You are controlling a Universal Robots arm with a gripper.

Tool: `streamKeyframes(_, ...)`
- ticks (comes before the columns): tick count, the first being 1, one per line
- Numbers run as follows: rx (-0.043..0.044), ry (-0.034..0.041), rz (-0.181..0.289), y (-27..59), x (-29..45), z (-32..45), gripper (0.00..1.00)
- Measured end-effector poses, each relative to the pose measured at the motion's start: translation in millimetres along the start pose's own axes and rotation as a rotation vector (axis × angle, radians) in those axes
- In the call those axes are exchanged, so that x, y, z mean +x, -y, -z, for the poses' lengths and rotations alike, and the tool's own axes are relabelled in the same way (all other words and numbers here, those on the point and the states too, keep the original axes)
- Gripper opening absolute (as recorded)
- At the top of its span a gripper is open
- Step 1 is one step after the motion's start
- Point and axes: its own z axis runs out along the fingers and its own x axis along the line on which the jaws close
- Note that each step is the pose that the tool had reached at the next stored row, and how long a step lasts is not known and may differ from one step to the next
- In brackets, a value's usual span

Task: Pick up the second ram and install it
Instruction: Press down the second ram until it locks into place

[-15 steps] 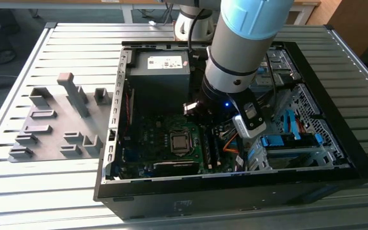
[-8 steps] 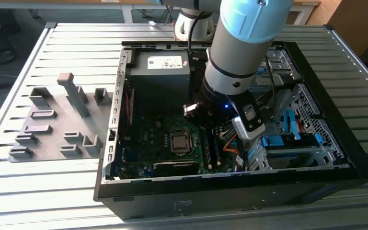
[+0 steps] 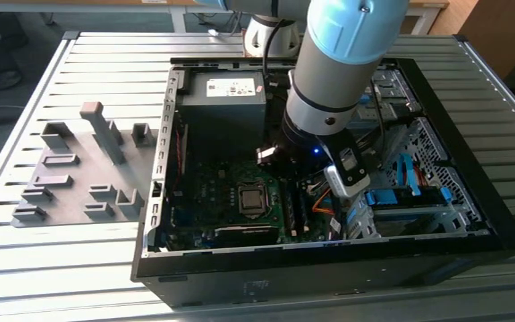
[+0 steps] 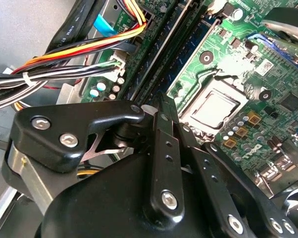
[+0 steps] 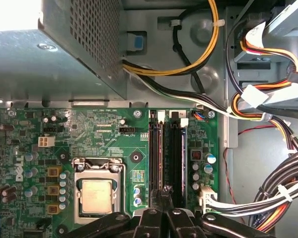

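Note:
Two long narrow sticks stand side by side in the motherboard's memory slots. The second ram (image 5: pixel 176 153) (image 4: pixel 151 59) is the dark one on the cable side, seated along its slot, with a white latch at its far end. My gripper (image 5: pixel 165 192) (image 4: pixel 162 99) hangs just over the near end of these slots, its black fingers pressed together with no gap. I cannot tell whether the tips touch the stick. In the exterior view the arm (image 3: pixel 334 80) reaches down into the open case and hides the gripper.
The processor socket (image 5: pixel 96 195) lies beside the slots. Bundled cables (image 5: pixel 282 193) run along the other side. The power supply (image 3: pixel 224 100) fills the case's back left corner in the exterior view. A grey holder plate with blocks (image 3: pixel 78 174) lies on the slatted table at the exterior view's left.

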Motion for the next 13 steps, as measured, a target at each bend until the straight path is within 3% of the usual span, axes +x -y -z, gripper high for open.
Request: streamKeyframes(13, 0.0003, -0.0001, 0.0, 0.3, -0.3, -6.0, 0.11)
